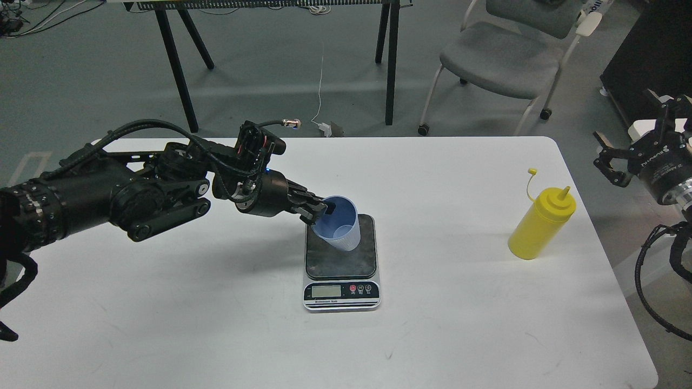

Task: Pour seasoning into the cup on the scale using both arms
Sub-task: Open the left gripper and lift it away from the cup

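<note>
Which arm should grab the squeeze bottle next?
Right, probably. The right gripper hangs open off the table's right edge, near the yellow bottle standing untouched there. The left gripper is shut on the cup rim, over the scale.

My black left arm (pixel 108 189) reaches twd 3 o'clock, its black claw gripper (pixel 319 209) clamped on a cup rim. My black right arm (pixel 667 178) sits far at 3 o'clock, claw gripper (pixel 608 156) w/ fingers spread, holding nothing.
</note>
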Tool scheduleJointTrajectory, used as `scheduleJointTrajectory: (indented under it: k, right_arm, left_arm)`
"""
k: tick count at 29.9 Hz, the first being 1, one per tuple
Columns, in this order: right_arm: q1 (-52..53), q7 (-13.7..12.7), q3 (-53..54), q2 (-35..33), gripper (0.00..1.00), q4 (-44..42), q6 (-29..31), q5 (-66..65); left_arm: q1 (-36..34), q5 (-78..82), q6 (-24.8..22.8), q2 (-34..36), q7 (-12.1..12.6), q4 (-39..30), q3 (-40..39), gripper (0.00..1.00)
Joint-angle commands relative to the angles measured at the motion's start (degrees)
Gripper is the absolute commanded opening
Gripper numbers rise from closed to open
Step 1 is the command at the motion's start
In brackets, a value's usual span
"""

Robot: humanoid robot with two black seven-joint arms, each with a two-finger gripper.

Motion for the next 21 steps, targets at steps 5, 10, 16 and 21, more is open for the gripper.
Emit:
scheduleJointTrajectory:
  k: [5,10,16,21]
  right_arm:
    - [-0.1,0.0,0.0,-0.1,1.0,0.0,0.0,0.0]
    - [-0.4,0.0,0.0,-0.1,1.0,0.1,0.0,0.0]
    - [-0.9,0.0,0.0,-0.4,1.0,0.3,0.0,0.0]
    - [-0.9,0.6,0.5,-1.1,1.0,0.3,0.0,0.0]
  left_arm:
    - [-0.5,-0.9,-1.9,0.6,0.0,-2.6,-0.7,0.3]
    - [-1.7,-4.3,-2.4,1.4,0.0,-2.8,-2.0,0.44]
    - [-5.2,-21.0,-3.9,6.8,0.0,-1.8,-8.3,0.72]
    - [-5.2,-36.7,-7.7,10.3,0.0,3.1,-16.0,0.8]
